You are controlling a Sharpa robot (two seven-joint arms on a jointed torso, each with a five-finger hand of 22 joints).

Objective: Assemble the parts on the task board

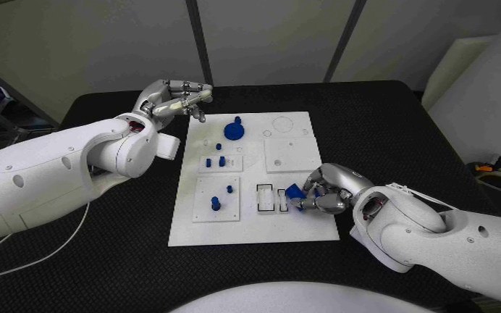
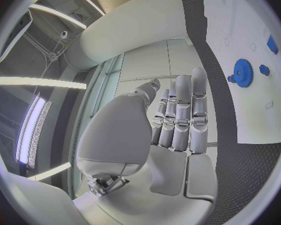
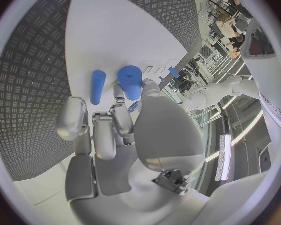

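Observation:
The white task board (image 1: 254, 215) lies mid-table. At its near right side my right hand (image 1: 332, 190) pinches a short blue part (image 1: 295, 195) beside two narrow slots (image 1: 274, 198). In the right wrist view that blue part (image 3: 132, 82) sits between thumb and fingertips of the right hand (image 3: 125, 135), and a slimmer blue peg (image 3: 98, 86) lies next to it on the board. A blue gear (image 1: 235, 130) stands on the far half, with small blue pegs (image 1: 215, 161) and more (image 1: 215, 201) in the left plates. My left hand (image 1: 177, 99) hovers off the board's far left corner, fingers stretched out, holding nothing.
Black table (image 1: 397, 132) surrounds the board. In the left wrist view the left hand (image 2: 178, 115) has straight fingers, with the gear (image 2: 242, 73) and the board (image 2: 253, 115) beyond. A pale panel (image 1: 470, 81) leans at the right edge.

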